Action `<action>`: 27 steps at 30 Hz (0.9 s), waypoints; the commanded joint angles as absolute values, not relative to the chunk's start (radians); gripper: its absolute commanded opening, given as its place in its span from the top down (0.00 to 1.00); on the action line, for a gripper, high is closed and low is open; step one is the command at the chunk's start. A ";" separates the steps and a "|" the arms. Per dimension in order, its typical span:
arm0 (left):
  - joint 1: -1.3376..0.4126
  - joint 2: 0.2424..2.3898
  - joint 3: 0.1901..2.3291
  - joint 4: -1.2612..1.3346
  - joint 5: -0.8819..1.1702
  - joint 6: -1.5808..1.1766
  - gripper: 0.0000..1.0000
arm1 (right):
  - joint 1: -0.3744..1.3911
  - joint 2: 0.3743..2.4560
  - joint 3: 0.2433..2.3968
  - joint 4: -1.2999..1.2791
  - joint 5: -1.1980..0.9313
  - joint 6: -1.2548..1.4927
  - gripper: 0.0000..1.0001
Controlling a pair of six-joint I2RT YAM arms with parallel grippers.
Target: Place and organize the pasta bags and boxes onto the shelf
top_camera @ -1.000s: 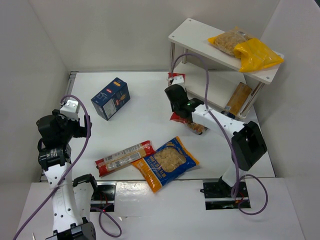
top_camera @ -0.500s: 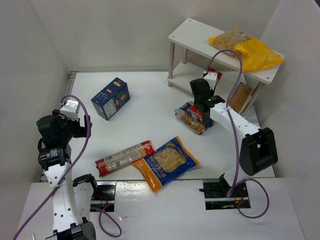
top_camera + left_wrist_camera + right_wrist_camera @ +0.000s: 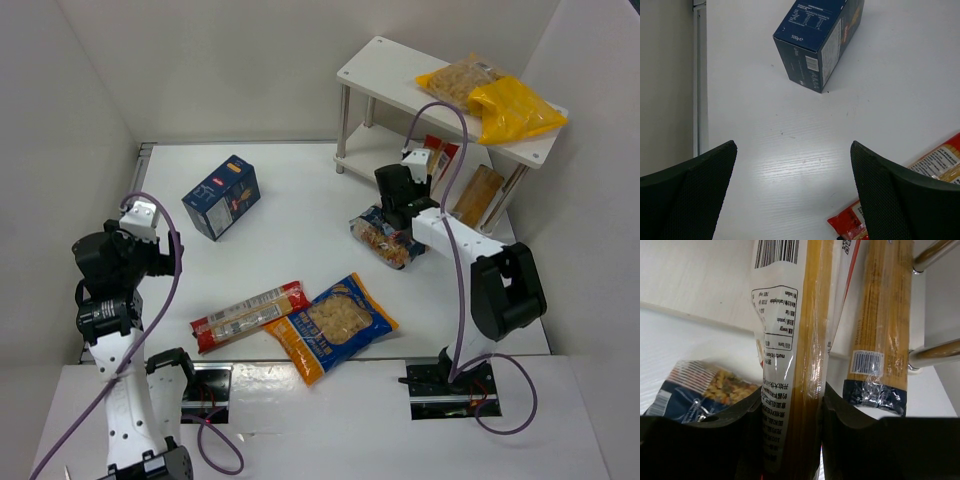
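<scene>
My right gripper (image 3: 424, 166) is shut on a long red-and-clear spaghetti pack (image 3: 438, 152) at the front of the shelf's (image 3: 380, 70) lower tier. In the right wrist view the pack (image 3: 790, 340) stands between my jaws, left of the tan-brown carton (image 3: 882, 315). That carton (image 3: 478, 195) lies on the lower board. Two yellow bags (image 3: 490, 100) rest on the top board. A small dark bag (image 3: 385, 238) lies just below my right gripper. The dark-blue carton (image 3: 221, 196), another spaghetti pack (image 3: 250, 315) and the orange-and-blue bag (image 3: 330, 327) lie on the table. My left gripper (image 3: 792, 145) hangs open above the table, short of the blue carton (image 3: 820, 35).
Silver shelf legs (image 3: 935, 357) stand close to the right of the held pack. White walls enclose the table on the left, back and right. The red end of the loose spaghetti pack (image 3: 850, 222) lies near my left gripper's right finger.
My right gripper has carried the spaghetti pack to the right along the front of the shelf's lower tier, uncovering more of the small dark bag. The left arm has not moved.
</scene>
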State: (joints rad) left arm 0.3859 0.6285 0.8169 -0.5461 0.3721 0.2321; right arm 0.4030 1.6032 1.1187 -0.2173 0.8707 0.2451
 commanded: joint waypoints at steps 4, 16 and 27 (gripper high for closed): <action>0.393 0.601 0.815 -0.511 0.405 0.225 0.00 | 0.359 1.603 1.141 -0.031 1.012 0.256 1.00; 0.393 0.592 0.815 -0.511 0.414 0.235 0.00 | 0.330 1.675 1.150 0.006 1.117 0.201 1.00; 0.393 0.583 0.815 -0.511 0.414 0.235 0.00 | 0.301 1.712 1.141 0.071 1.166 0.138 1.00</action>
